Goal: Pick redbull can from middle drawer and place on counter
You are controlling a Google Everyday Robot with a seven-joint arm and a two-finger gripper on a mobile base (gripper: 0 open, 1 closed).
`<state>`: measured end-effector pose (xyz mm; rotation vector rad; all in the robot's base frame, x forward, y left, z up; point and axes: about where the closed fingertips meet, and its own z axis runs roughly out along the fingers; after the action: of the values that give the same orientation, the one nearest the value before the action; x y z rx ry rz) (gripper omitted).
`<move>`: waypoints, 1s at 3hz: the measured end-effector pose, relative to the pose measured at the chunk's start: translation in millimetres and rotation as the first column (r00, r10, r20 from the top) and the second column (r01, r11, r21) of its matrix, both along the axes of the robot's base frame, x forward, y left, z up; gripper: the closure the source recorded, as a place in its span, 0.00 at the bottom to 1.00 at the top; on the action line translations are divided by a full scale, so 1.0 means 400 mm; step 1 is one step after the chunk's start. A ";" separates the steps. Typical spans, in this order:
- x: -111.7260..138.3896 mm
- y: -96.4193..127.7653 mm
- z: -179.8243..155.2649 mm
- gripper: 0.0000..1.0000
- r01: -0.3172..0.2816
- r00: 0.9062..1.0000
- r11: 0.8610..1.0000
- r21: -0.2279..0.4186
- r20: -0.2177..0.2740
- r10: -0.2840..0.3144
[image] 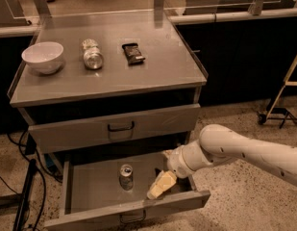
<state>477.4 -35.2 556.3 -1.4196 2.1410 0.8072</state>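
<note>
Gripper (157,189) hanging low inside the open middle drawer (90,189)

The redbull can (126,176) is standing upright on the drawer floor (silver top facing up), with the gripper near its 3 o'clock, apart from it; whether the gripper is spread or closed, I cannot tell. At 12 o'clock the counter (162,76) is carrying a white bowl (42,57), a tipped silver can (92,57) and a dark snack packet (133,53). The frame's bottom edge is cutting off the drawer front.

White arm (249,150) reaching in from the right, sloping up leftward, wrist (184,160) bending down, pale gripper (159,186) pointing down-left, hanging low at the near side, just right of centre.
</note>
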 end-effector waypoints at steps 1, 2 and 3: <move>0.051 0.086 -0.076 0.00 -0.004 1.000 1.000 -0.004 0.004 0.004; 0.051 0.095 -0.084 0.00 -0.007 1.000 1.000 -0.002 -0.002 0.007; 0.042 0.107 -0.106 0.00 -0.006 1.000 1.000 0.003 -0.023 0.006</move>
<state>494.3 7.8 513.8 -1.4223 2.1528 0.8325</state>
